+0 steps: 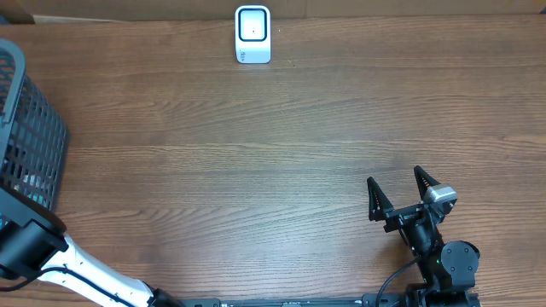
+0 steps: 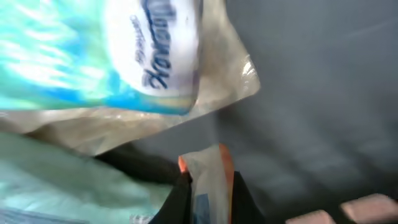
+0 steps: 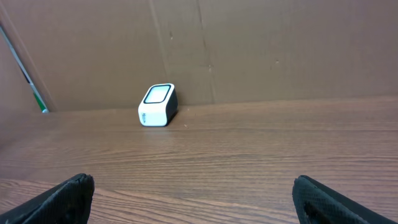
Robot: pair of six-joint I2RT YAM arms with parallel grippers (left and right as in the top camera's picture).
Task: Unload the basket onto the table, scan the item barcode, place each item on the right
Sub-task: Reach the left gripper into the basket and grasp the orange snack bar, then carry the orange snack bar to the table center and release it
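L gripper jaws clamped on thin packet flap, lower centre; blue-white pack sits upper left, above jaws. R gripper jaws wide apart, lower right.

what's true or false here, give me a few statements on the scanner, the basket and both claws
1. The white scanner stands at the far edge of the table. True.
2. The right claw is shut on a packet. False: it is open and empty.
3. The left claw is pinched on a plastic wrapper. True.
4. The basket sits on the robot's right. False: it is at the left edge.
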